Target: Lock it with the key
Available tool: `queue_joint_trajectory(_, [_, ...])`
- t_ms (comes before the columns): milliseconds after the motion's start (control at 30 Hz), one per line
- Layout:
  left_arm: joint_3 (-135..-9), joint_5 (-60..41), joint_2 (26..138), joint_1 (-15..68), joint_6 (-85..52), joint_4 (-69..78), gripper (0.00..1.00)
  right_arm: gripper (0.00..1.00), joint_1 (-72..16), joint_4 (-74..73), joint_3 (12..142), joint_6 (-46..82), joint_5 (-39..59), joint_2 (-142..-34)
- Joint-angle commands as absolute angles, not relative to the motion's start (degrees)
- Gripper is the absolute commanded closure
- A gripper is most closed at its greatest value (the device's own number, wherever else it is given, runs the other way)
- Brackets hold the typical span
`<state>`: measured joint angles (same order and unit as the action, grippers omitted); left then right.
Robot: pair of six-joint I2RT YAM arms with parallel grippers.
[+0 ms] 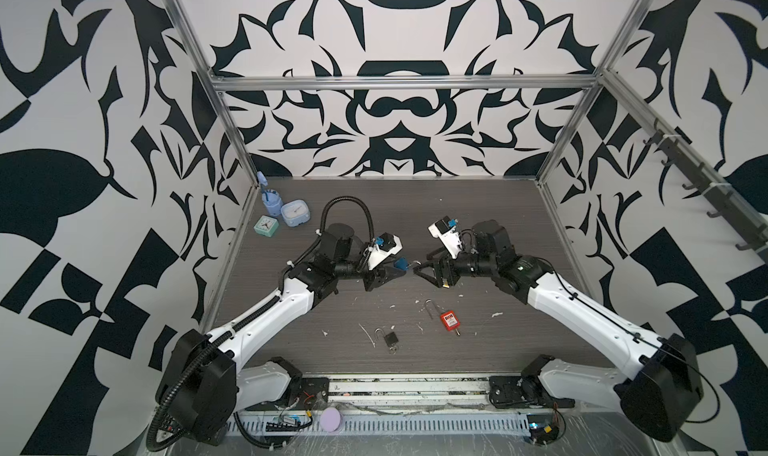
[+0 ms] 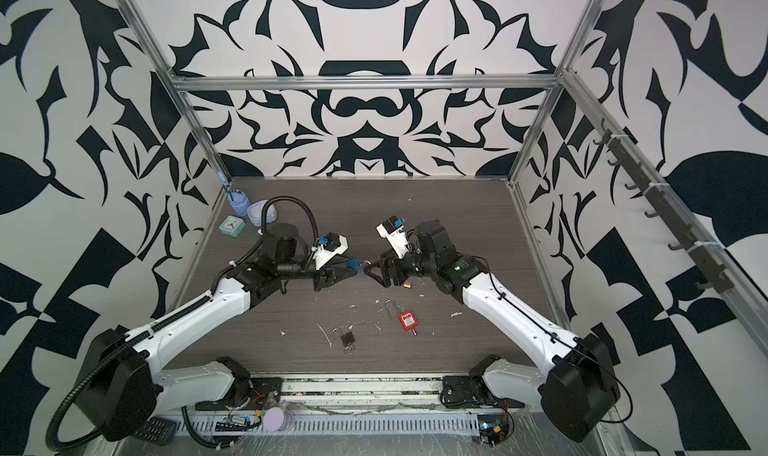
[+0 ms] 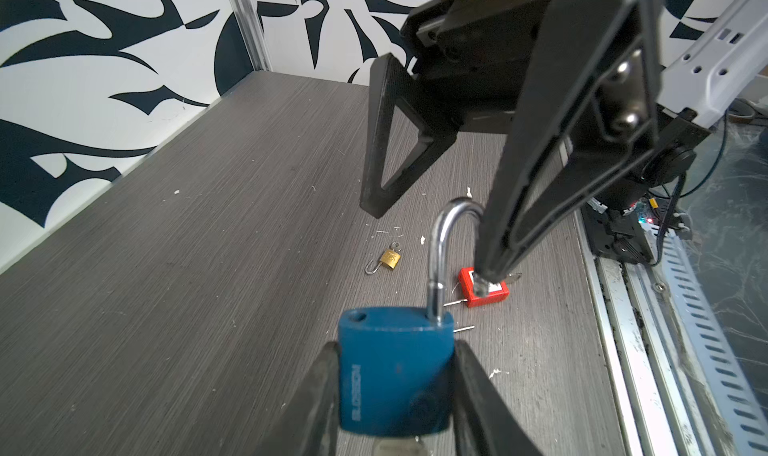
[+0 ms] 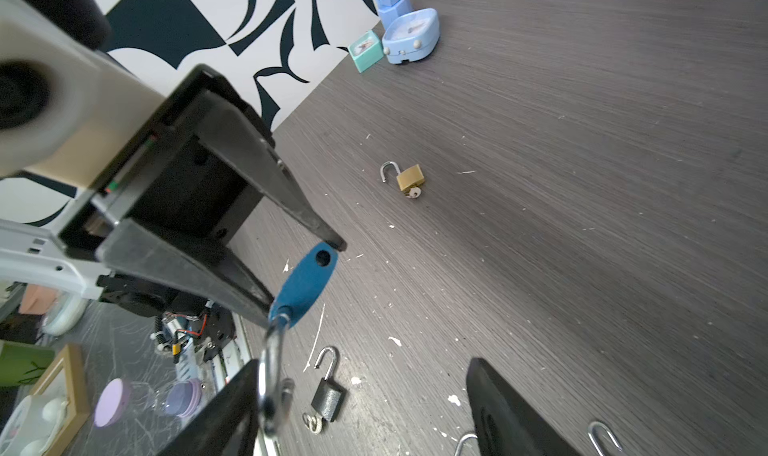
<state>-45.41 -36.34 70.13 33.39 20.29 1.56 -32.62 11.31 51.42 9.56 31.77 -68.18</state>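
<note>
Evidently rigid, dense and slick, the padlock (image 3: pixel 395 375) sits clamped by its body in my left gripper (image 3: pixel 395 346); my right gripper (image 3: pixel 430 242), jaws wide, should push the shackle (image 3: pixel 436 246) at its bend.

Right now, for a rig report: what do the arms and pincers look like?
Left arm and right arm: white shells, black joints. A ribbed black hose loops over the left, a thin cable follows the right. Left pincer and right pincer: black triangular fingers.
</note>
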Motion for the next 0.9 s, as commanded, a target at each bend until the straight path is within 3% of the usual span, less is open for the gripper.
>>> queue_joint_trajectory(0, [-45.71, -38.67, 69.62, 33.29, 20.06, 3.96, 1.00, 0.21, -32.76, 10.14, 52.97, 7.55, 25.71, -67.39])
queue_joint_trajectory(333, [-45.85, -38.57, 69.36, 33.27, 19.65, 4.00, 1.00, 0.21, -32.76, 10.36, 53.73, 7.34, 22.25, -66.24])
queue_joint_trajectory(533, [-46.76, -28.33, 69.42, 33.84, 21.53, 2.04, 1.00, 0.15, -32.71, 23.40, 59.83, 11.54, 14.12, -65.21])
queue_joint_trajectory(667, [-50.06, -25.32, 69.80, 34.08, 25.68, -4.63, 1.00, 0.10, -32.44, 33.67, 65.96, 20.64, 6.31, -65.78])
queue_joint_trajectory(833, [-49.49, -24.54, 68.72, 34.38, 31.30, -5.68, 1.00, 0.10, -30.67, 36.51, 70.63, 35.31, 13.10, -68.46])
queue_joint_trajectory(867, [-49.40, -24.40, 68.73, 34.57, 32.74, -5.64, 1.00, 0.06, -30.09, 36.79, 70.90, 39.27, 13.96, -68.97])
